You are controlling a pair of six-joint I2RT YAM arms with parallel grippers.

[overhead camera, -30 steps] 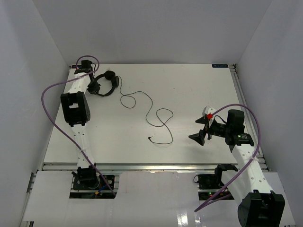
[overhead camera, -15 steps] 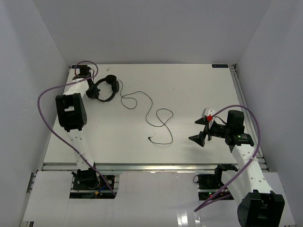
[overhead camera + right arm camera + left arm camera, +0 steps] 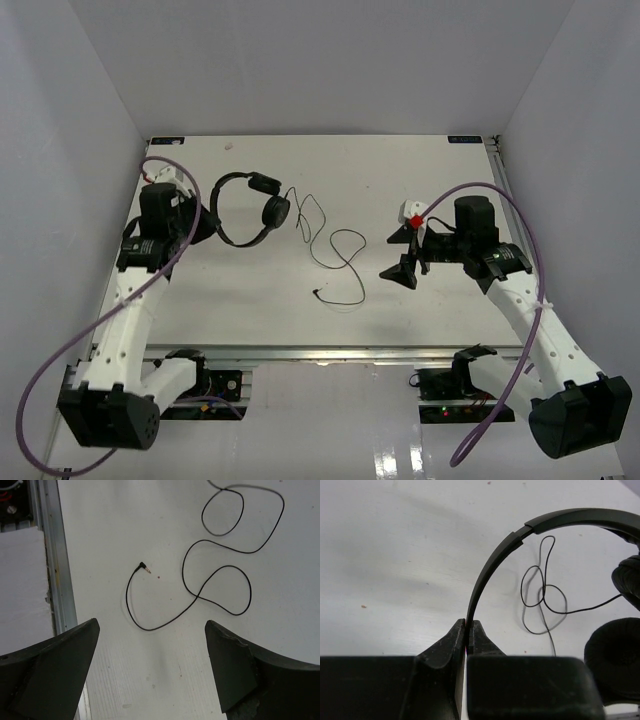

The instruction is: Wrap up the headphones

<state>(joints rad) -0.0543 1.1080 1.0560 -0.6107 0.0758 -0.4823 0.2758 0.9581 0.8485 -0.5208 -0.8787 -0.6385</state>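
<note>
Barely begun — headphones (image 3: 275,212) gripped, nothing wound.
Left gripper (image 3: 469,628) is pinched tight on the headband (image 3: 482,580) at the table's left; right gripper (image 3: 151,626) gapes wide, empty, above the cord (image 3: 198,596) lying in loose loops mid-table — all wrapping remains.

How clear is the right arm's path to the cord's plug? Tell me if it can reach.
Probably yes: the plug lies loose on the table just ahead of the open right gripper, with nothing between them.
</note>
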